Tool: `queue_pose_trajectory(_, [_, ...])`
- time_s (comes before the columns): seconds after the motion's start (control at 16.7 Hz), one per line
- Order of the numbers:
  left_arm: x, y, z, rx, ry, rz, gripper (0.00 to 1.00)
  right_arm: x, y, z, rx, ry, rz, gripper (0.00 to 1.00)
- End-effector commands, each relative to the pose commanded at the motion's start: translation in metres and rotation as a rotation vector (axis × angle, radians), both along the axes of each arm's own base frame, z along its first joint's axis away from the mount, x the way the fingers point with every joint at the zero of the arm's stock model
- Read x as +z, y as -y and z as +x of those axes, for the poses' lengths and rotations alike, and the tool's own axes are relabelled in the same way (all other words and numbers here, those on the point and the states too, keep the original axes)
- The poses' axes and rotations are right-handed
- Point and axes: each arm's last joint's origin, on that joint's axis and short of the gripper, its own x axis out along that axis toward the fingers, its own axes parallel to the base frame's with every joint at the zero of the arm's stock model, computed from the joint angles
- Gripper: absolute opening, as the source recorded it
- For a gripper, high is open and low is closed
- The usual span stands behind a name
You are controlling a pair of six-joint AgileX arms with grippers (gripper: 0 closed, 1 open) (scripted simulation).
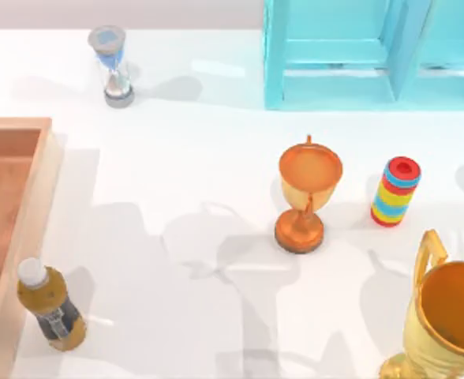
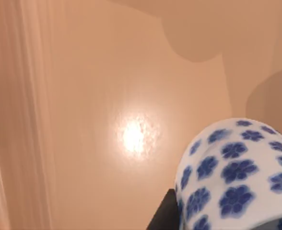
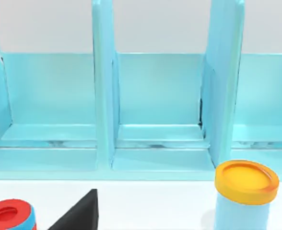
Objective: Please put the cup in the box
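Both wrist views show matte black, flat-sided, angular jaws.

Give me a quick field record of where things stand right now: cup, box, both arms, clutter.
cup: blue-flowered white cup close to the left wrist camera, over a tan wooden surface
box: wooden box at the table's left edge
left pincer: dark finger beside the cup
right pincer: faces the turquoise cabinet
clutter: hourglass, orange trophy goblet, ring stack, gold trophy cup, bottle
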Motion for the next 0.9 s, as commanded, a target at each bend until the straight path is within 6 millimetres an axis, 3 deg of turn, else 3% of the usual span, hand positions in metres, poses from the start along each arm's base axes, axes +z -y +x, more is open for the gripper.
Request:
queue_pose_trajectory(0.54, [0.0,0.0,0.0,0.0,0.0,0.0,0.98,0.0,0.0,0.0,0.0,0.0,0.0,1.0])
queue_pose_trajectory(0.9, [0.0,0.0,0.0,0.0,0.0,0.0,1.0,0.0,0.0,0.0,0.0,0.0,0.0,1.0])
